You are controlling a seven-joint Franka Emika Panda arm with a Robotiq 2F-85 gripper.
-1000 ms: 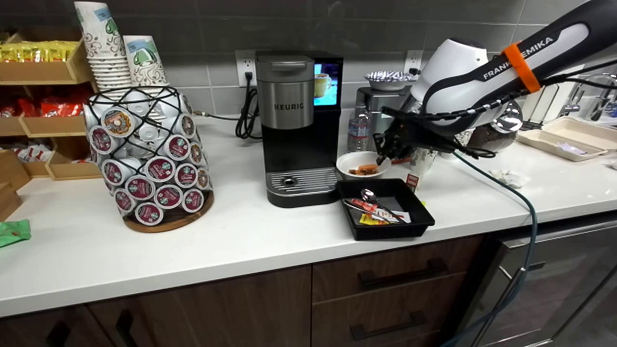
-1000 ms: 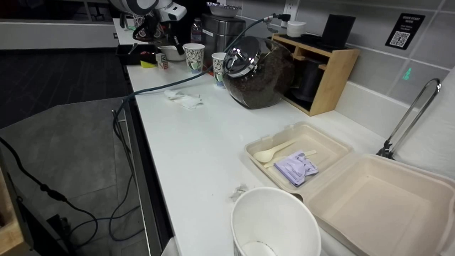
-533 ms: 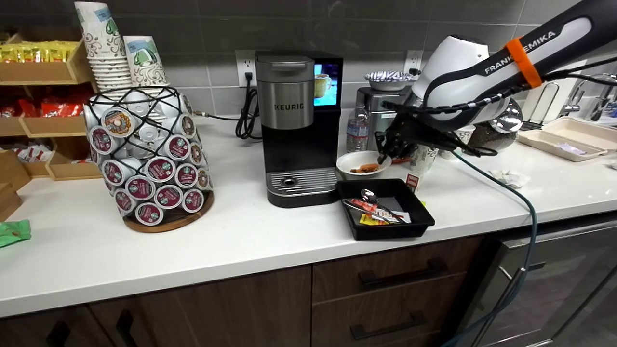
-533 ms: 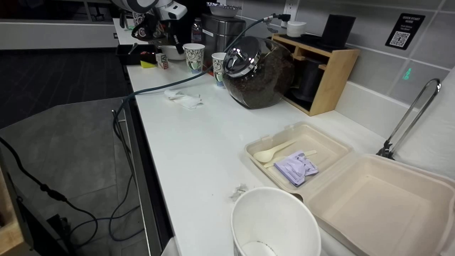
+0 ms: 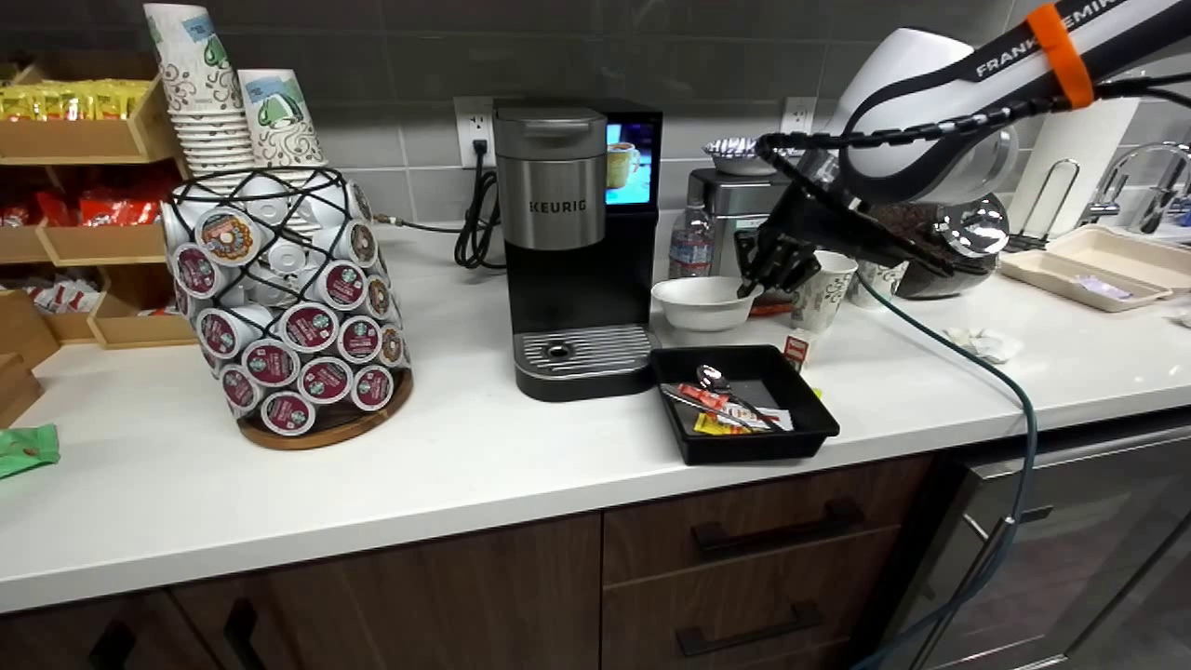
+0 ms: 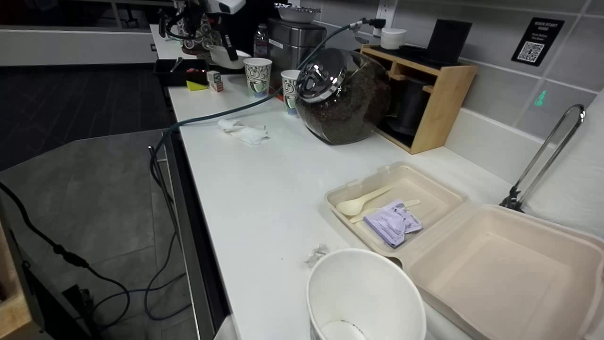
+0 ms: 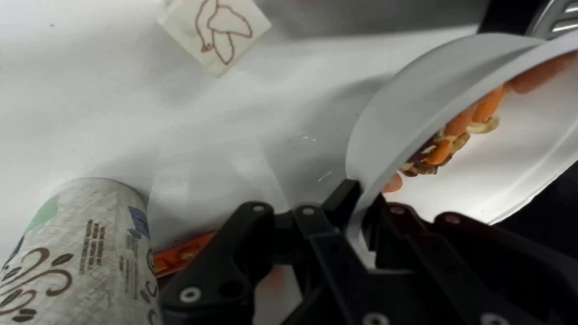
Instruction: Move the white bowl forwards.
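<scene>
Since the earlier frame the bowl has lifted off the counter and tipped, its rim pinched in the gripper. We read: grasp made, carry next. The bowl hangs just behind the tray; a paper cup stands off the tray's back corner. If forwards means the counter's front edge, we need height over the tray's rim. Room lies open beside the tray, in front of the coffee maker. More tilt may spill the food.
</scene>
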